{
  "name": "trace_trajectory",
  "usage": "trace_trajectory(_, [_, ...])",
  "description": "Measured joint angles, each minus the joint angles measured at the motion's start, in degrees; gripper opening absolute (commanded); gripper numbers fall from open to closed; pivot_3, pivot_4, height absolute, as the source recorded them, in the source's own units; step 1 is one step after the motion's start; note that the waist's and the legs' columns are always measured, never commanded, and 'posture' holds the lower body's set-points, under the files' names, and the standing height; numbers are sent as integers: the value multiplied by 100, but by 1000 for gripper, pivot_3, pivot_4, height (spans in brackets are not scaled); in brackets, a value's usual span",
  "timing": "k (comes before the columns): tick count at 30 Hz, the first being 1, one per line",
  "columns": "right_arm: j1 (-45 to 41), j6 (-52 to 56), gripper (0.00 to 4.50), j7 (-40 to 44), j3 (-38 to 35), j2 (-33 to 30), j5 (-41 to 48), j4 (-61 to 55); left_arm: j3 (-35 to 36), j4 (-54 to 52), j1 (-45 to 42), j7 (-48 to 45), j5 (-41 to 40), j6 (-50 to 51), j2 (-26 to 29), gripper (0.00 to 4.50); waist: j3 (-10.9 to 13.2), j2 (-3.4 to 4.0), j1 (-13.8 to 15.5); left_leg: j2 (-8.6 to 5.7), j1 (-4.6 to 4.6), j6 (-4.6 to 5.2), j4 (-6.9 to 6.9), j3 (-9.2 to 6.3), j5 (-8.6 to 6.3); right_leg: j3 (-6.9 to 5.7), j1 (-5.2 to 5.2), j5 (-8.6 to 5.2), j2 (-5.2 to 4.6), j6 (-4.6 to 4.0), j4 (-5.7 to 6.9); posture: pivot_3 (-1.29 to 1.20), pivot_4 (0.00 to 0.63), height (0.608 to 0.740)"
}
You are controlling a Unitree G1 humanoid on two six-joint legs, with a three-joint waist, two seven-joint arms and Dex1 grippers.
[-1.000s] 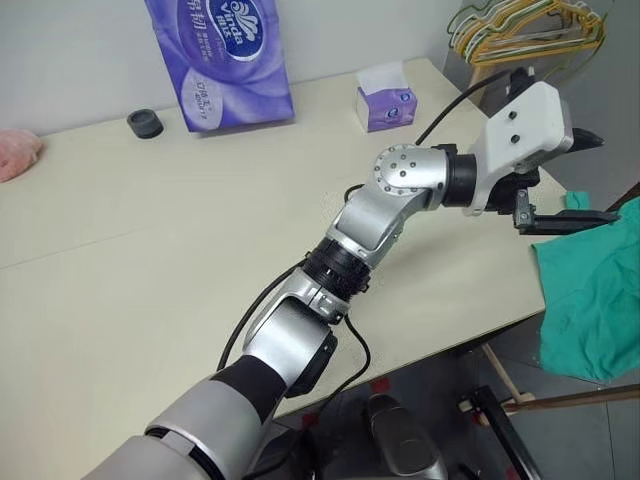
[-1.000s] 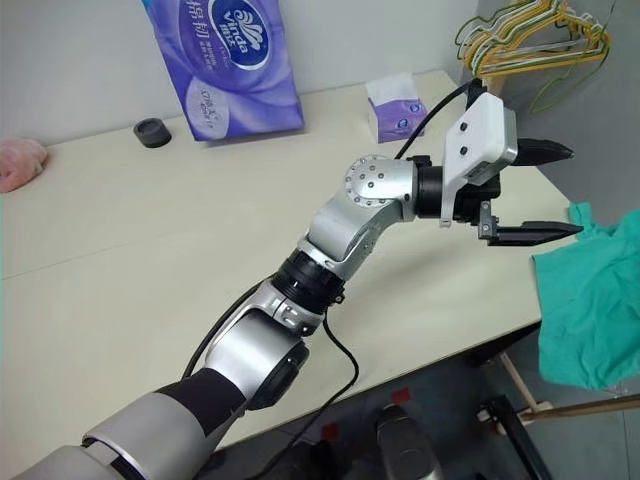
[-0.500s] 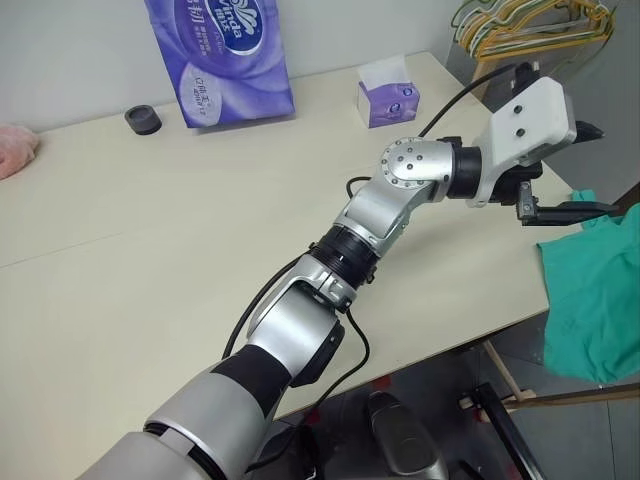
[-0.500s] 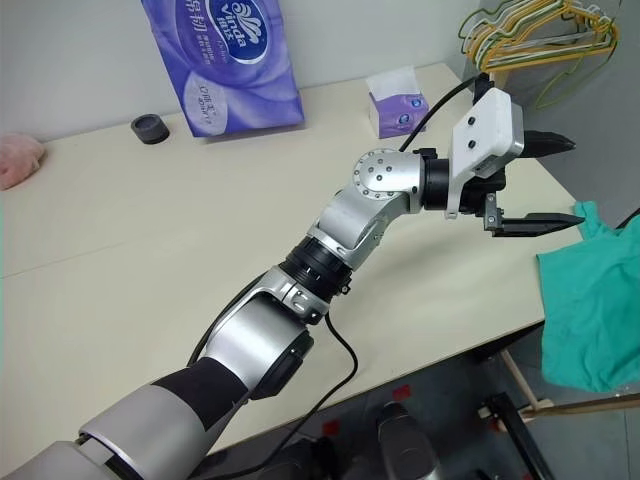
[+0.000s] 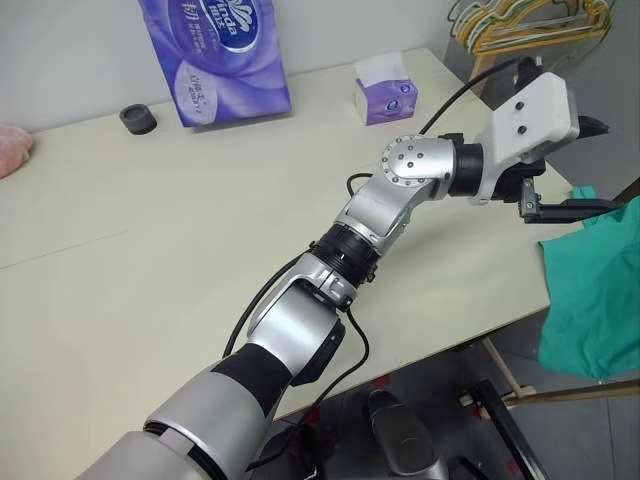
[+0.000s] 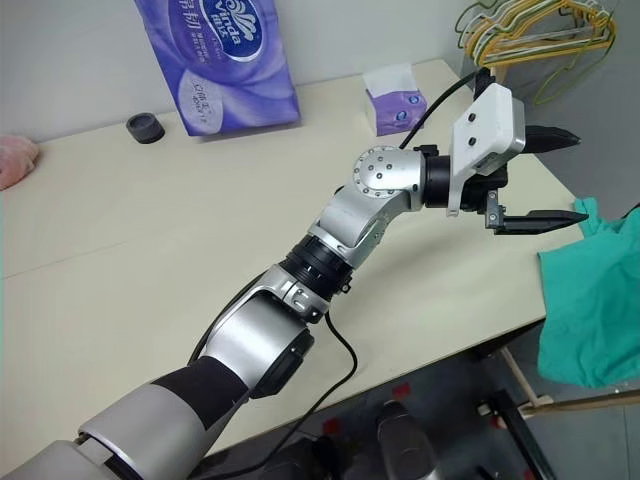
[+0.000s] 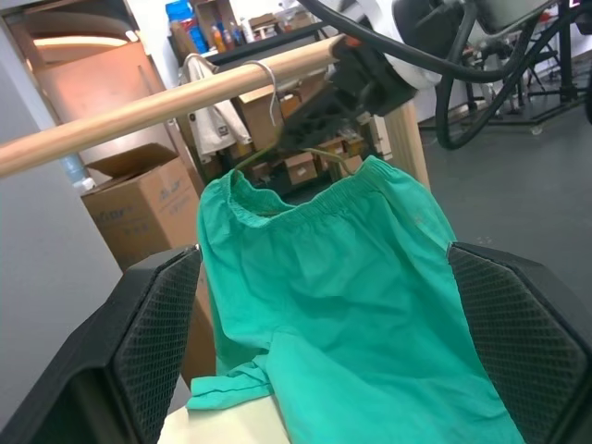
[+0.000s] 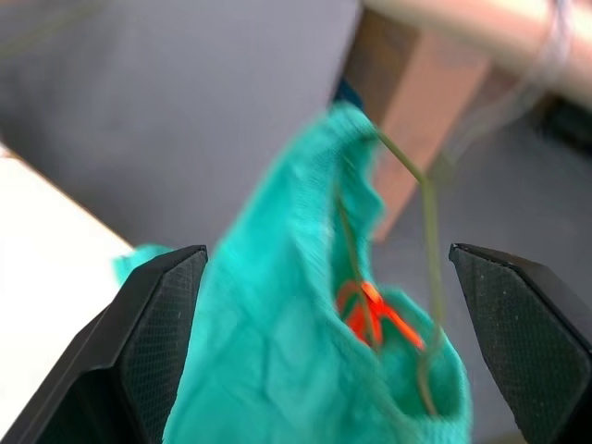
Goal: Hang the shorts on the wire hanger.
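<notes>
hanging on the wire hanger, the shorts face both spread, empty grippers, left gripper.

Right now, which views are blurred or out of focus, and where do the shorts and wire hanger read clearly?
Right wrist view: soft throughout, the shorts and wire hanger smeared, the wooden rail behind them a blur. Left wrist view: crisp, the elastic waistband reads clearly under the rail. Head views: sharp and evenly lit, with only soft shadows under the left gripper on the table.

Soft teal cloth shorts drape thin wire hanger beneath smooth wooden rod.
</notes>
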Motion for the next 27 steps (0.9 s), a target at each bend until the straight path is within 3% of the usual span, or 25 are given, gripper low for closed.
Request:
trace_trajectory(2, [-271, -50, 4475, 175, 372, 117, -6, -237, -9, 0, 0, 3, 1, 1, 0, 4500, -1, 2, -13, 0, 0, 0, 0, -3, 0, -2, 0, 1, 0, 0, 1, -409, 215, 740])
trace_trajectory(5, [-268, -150, 4475, 483, 675, 821, 17, -630, -17, -93, 46, 7, 33, 51, 29, 4500, -3, -3, -2, 4, -2, 0, 2, -16, 0, -12, 0, 14, 1, -12, 4, -364, 205, 740])
trace_trajectory(7, [45, -262, 4475, 738, 940, 1315, 15, -898, -57, -285, 165, 9, 108, 184, 66, 4500, -10, 12, 42, 1, -2, 0, 3, -15, 0, -11, -5, 22, -1, -17, 16, -342, 197, 740])
trace_trajectory(9, [519, -572, 4475, 1158, 1453, 1418, -154, -1337, -76, -680, 571, 11, 183, 427, 223, 4500, -28, 43, 84, 0, 0, 0, 2, -22, 1, -18, -9, 24, -5, -20, 22, -312, 189, 740])
trace_trajectory(15, [1320, -2321, 4475, 2178, 2590, 1952, -1305, -1928, 0, -1893, 2157, 433, 609, 1572, 1583, 4500, -46, 49, 145, 8, -1, -7, 60, -40, 5, -30, -36, 28, -13, -26, 100, -227, 155, 740])
trace_trajectory(18, [1471, -3184, 4475, 2701, 3157, 2073, -1974, -1916, 26, -2449, 2812, 865, 822, 2060, 1925, 4500, -47, 49, 364, 6, -8, -23, 95, -56, 14, -43, -37, 38, -21, -34, 123, -187, 143, 740])
trace_trajectory(22, [1411, -4406, 4475, 3275, 4009, 2771, -2816, -1567, 552, -3255, 3793, 2161, 1217, 2619, 2169, 4500, -116, -20, 614, 10, -3, -41, 100, -81, 28, -56, -29, 68, -21, -47, 122, -135, 129, 740])
trace_trajectory(27, [1370, -5377, 4475, 3981, 4867, 3356, -3562, -998, 1475, -3664, 4473, 3628, 1326, 3046, 1957, 4500, -168, -66, 941, 10, -6, -60, 99, -111, 48, -75, -29, 85, -22, -68, 124, -77, 115, 740])
